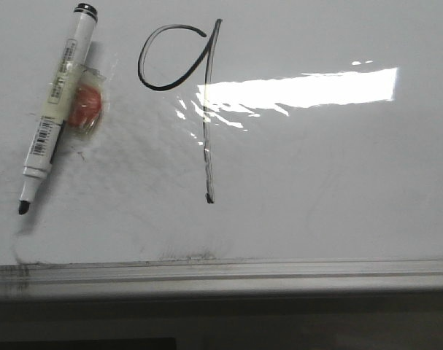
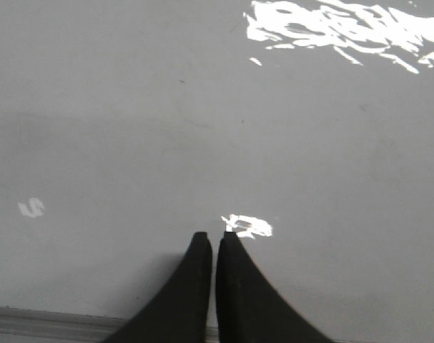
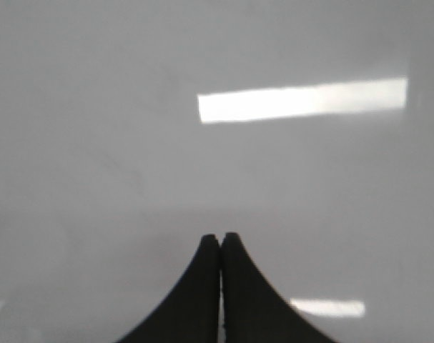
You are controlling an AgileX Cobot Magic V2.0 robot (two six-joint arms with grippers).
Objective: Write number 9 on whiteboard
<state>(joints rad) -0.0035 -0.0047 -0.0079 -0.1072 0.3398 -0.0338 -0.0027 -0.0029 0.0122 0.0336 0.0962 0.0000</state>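
A black number 9 (image 1: 206, 109) is drawn on the whiteboard (image 1: 338, 189), its open loop at the top and its long stem running down toward the near edge. An uncapped marker (image 1: 55, 109) lies flat on the board at the left, its black tip toward the rail, with an orange-red round object (image 1: 85, 106) under clear tape against its side. Neither gripper shows in the front view. My left gripper (image 2: 214, 236) is shut and empty over bare board. My right gripper (image 3: 221, 237) is shut and empty over bare board.
A grey metal rail (image 1: 221, 273) runs along the board's near edge and also shows in the left wrist view (image 2: 45, 323). Bright glare (image 1: 301, 89) crosses the 9's stem. Faint grey smudges and ink marks lie near the rail (image 1: 185, 257).
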